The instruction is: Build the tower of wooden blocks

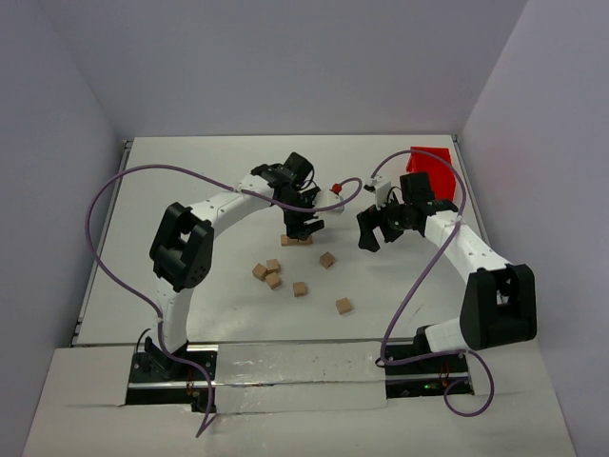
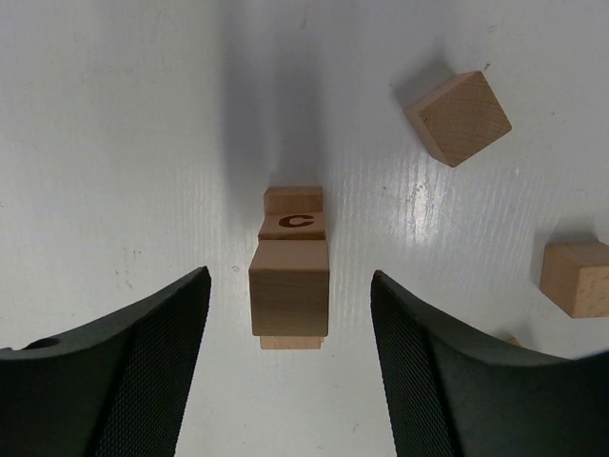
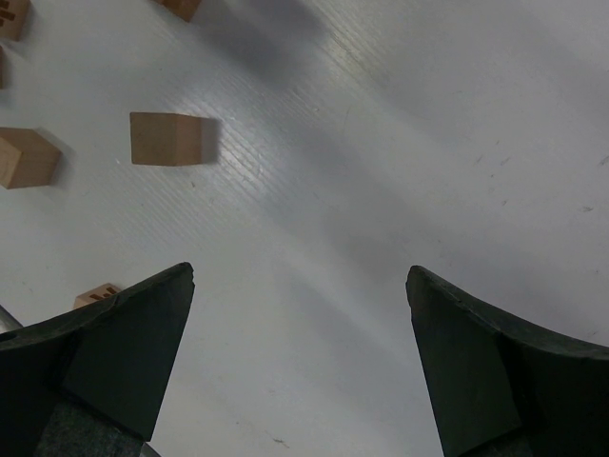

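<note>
— Blocks (image 1: 300, 288) all over, I see. Where's the tower (image 2: 289, 286)?

— Around the middle of the worktop (image 1: 238, 319), a touch toward the far edge. It's a short row of blocks with one set on top. The block behind that one shows a letter C.

— Is the left gripper (image 1: 303, 227) holding it?

— No. Its jaws stand apart on either side of the top block and touch nothing. I'd say they straddle it that way so the block sits square without being nudged.

— And the right gripper (image 3: 300, 276)?

— Jaws wide, nothing between them, over bare worktop to the right of the tower. Probably held off to the side so the two arms don't clash.

— The loose ones?

— Six or so, scattered between the tower and the near edge, where I'd guess either arm could reach them.

— What's in the red bin (image 1: 433, 169)?

— It stands in the far right corner. From here I can't tell whether anything is in it.
</note>
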Robot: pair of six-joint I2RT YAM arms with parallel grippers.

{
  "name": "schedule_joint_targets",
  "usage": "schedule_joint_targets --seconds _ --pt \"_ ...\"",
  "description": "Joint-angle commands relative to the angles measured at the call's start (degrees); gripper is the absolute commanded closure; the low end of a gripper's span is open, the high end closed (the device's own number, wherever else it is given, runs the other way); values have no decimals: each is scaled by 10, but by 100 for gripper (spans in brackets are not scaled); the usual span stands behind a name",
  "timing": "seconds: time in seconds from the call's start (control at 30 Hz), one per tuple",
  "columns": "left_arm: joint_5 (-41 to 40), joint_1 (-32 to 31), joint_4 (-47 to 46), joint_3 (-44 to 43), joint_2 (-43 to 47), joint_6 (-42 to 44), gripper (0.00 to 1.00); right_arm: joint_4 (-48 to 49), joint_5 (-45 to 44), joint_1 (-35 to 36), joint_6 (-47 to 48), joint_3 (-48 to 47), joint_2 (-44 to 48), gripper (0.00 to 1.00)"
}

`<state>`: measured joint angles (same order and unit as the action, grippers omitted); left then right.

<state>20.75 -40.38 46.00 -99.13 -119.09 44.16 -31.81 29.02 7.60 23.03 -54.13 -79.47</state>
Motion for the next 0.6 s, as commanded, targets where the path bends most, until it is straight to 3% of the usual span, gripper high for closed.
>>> schedule_joint_targets --seconds 0.0,0.23,0.37,0.57 --pt "5 3 -13 -16 27 6 25 -5 8 -4 2 -29 -3 0" --pt "48 42 -10 7 114 15 23 -4 7 -5 0 -30 -1 0" --pt "93 88 -11 108 212 54 23 -3 4 -4 1 -28 1 0" --pt "151 127 38 251 314 221 26 -2 4 -4 0 -29 -5 0"
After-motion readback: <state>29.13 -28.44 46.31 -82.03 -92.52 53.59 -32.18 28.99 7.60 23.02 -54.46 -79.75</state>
